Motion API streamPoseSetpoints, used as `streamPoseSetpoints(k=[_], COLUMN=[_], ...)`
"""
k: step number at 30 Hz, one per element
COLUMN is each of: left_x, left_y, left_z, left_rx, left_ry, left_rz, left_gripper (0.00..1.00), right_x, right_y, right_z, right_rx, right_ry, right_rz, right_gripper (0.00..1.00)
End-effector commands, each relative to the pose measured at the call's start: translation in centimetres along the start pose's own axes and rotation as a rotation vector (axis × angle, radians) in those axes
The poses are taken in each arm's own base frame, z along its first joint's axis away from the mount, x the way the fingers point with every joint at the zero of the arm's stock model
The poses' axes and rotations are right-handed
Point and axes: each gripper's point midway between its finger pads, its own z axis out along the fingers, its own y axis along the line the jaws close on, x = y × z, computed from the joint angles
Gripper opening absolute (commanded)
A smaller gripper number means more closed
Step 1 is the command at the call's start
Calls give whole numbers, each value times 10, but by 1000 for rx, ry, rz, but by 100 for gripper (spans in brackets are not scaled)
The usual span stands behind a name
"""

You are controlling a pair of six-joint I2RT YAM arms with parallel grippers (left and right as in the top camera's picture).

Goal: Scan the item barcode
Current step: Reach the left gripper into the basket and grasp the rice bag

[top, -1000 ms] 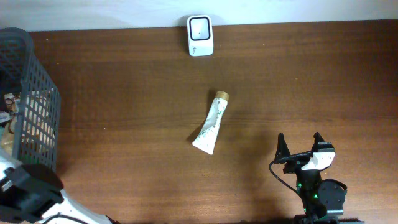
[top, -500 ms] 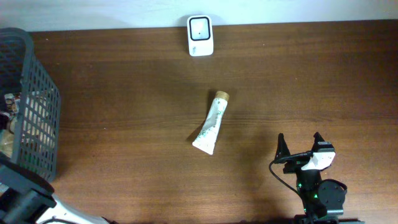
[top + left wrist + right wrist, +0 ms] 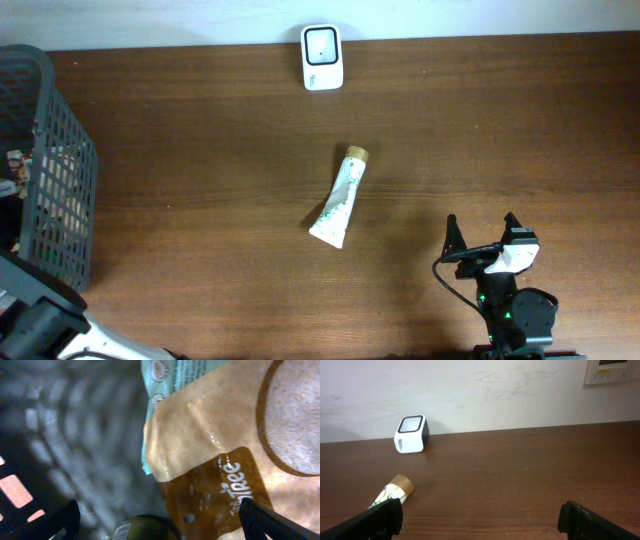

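The tube (image 3: pixel 339 200) lies mid-table, cap toward 12 o'clock, with the scanner (image 3: pixel 322 57) at 12. The right gripper (image 3: pixel 481 230) sits at 5 o'clock, fingers wide apart and empty. The left gripper (image 3: pixel 157 512) (at the basket (image 3: pixel 60 190), 9 o'clock) is spread over a brown pouch (image 3: pixel 215 460).

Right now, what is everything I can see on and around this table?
tube: one, white with green print and a tan cap, lying mid-table
barcode scanner: one, white with a dark window, table's far edge
basket: one, dark grey mesh, table's left end
pouch: one, tan and brown, in the basket
packet: one, teal, partly behind the pouch
table: one, brown wood
wall panel: one, white, on the wall behind
right gripper: one, black, open, empty, front right
left gripper: one, black, open, facing the basket's contents
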Motion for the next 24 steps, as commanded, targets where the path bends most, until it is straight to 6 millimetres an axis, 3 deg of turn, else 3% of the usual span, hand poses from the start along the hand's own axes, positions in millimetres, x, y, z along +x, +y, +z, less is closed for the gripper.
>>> streamPoseSetpoints(k=[1, 4, 9, 15, 18, 24], left_x=[3, 3, 8, -7, -10, -2], left_y=[-8, -12, -35, -66, -71, -76], left_z=[7, 17, 39, 33, 35, 67], left_rx=[43, 59, 172, 341, 361, 359], left_ry=[6, 2, 39, -14, -24, 27], left_rz=[15, 14, 15, 20, 23, 25], left_gripper=[99, 99, 99, 99, 99, 99], right_x=[3, 3, 3, 3, 3, 3], right_y=[3, 3, 3, 3, 3, 3], right_z=[0, 0, 0, 0, 0, 0], right_rx=[-13, -13, -13, -13, -13, -13], right_ry=[1, 1, 1, 1, 2, 1], right_rz=[6, 6, 6, 6, 6, 6], right_gripper=[98, 98, 98, 98, 98, 98])
